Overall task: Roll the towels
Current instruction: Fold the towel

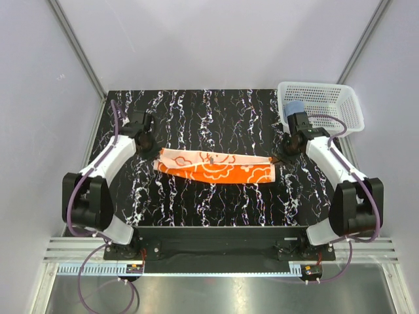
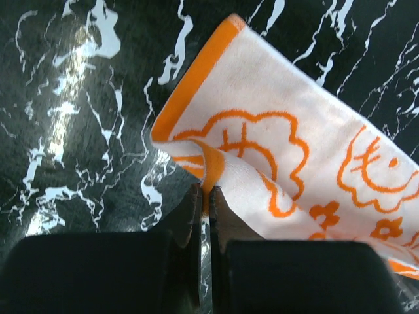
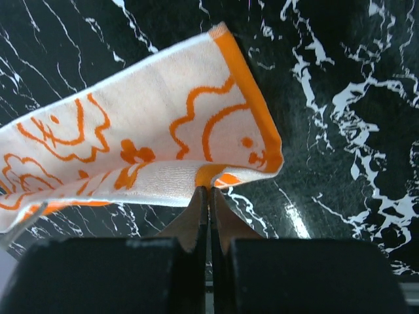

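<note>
Starting at your left, the left arm reaches forward over the black marbled table. The left gripper has its two fingers pressed almost together on the left end of the orange towel. In the left wrist view you can see a fold of cloth near the corner pinched between the fingertips. An orange border runs up the short edge, and the white face with orange flower outlines is turned to the camera.

From above, the towel lies as a long narrow strip across the middle of the table. It spans from one gripper to the other, with its left end a little farther from the arm bases than its right end.

At the right end, the right gripper is closed just as tightly on the towel's edge. The right wrist view shows the cloth caught between the fingertips close to the bordered corner, which is raised slightly off the table.

The right arm bends in from the right side. Just beyond its wrist, a white mesh basket sits at the far right corner of the table. Inside it, at the left end, you can see the light blue towel, partly hidden by the wrist. You cannot tell from here whether it is rolled.
</note>
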`<control>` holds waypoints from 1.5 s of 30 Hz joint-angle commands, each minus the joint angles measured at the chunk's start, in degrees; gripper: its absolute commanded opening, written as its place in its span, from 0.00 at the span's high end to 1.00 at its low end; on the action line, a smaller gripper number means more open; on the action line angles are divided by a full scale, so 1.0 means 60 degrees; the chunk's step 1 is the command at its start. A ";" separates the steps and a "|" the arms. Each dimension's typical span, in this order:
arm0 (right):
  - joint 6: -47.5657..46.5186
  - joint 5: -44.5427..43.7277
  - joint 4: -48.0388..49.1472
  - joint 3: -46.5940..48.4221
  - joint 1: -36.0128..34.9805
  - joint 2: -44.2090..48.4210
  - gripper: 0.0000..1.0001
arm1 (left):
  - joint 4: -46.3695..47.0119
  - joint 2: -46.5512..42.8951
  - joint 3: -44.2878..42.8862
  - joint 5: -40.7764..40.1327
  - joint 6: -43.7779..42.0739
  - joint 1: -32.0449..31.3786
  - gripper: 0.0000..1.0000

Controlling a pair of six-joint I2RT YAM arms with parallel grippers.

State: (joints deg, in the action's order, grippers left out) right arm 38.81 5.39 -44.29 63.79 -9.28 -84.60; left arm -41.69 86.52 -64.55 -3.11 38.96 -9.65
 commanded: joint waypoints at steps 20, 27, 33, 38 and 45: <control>-0.0725 -0.0253 0.0673 0.1482 0.0404 -0.2189 1.00 | -0.0654 0.2806 -0.2658 -0.0945 -0.0780 0.0056 1.00; -0.0828 -0.0297 0.0775 0.1556 0.0550 -0.2496 1.00 | -0.1122 0.3597 -0.3493 -0.1151 -0.0956 0.0085 1.00; -0.0945 -0.0195 0.0952 0.1746 0.0594 -0.3023 1.00 | -0.1166 0.4095 -0.3874 -0.1078 -0.0898 0.0085 1.00; -0.0989 -0.0195 0.1068 0.1864 0.0594 -0.3478 1.00 | -0.1181 0.4593 -0.4094 -0.0917 -0.0912 0.0129 1.00; -0.1120 -0.0576 0.0849 0.2258 0.0594 -0.3961 0.84 | -0.1167 0.4785 -0.4299 -0.0770 -0.0985 0.0772 0.76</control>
State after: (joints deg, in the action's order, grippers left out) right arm 33.65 4.93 -38.94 73.73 -6.26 -107.85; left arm -48.51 115.81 -87.42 -7.38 33.95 -7.84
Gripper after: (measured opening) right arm 0.110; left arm 0.207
